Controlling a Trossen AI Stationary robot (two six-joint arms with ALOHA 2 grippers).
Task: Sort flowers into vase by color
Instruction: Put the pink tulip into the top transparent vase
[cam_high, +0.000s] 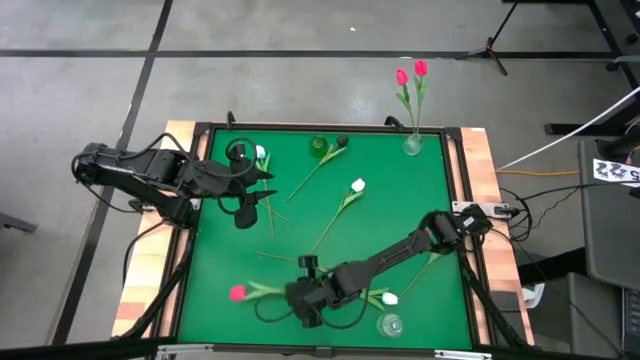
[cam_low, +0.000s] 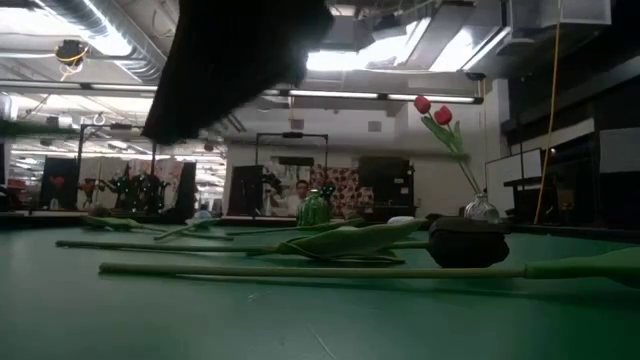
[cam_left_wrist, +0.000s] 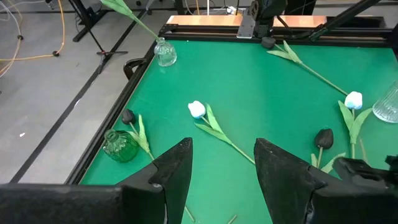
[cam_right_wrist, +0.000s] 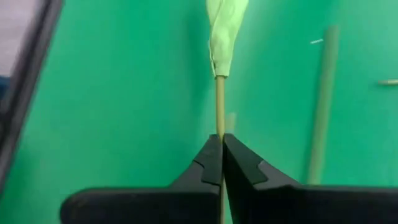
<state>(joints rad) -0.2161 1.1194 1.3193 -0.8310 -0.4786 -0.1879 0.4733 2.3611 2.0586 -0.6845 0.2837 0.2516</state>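
Note:
Tulips lie flat on the green table (cam_high: 400, 200): white ones and black ones. My right gripper holds a red-pink one (cam_high: 237, 293) near the near-left corner. Two red tulips (cam_high: 410, 72) stand in a clear vase (cam_high: 412, 145) at the far right edge. My right gripper (cam_high: 303, 300) is low at the near side, just right of the red tulip, shut on a thin stem. My left gripper (cam_high: 245, 195) hovers open over the table's left part, holding nothing (cam_left_wrist: 224, 174). My right gripper pinches a thin green stem (cam_right_wrist: 219, 121) between its two fingertips (cam_right_wrist: 239, 158). The stem runs straight out ahead of the fingers, along them, to a pale leaf (cam_right_wrist: 222, 31). It comes in low from the table's right. Whether the stem is off the cloth I cannot tell.
A green glass vase (cam_high: 318, 145) stands at the far edge and another clear vase (cam_high: 390, 324) at the near edge beside a white tulip. A second stem (cam_right_wrist: 323, 106) lies close to the held one. The raised black frame (cam_high: 455, 180) rims the table.

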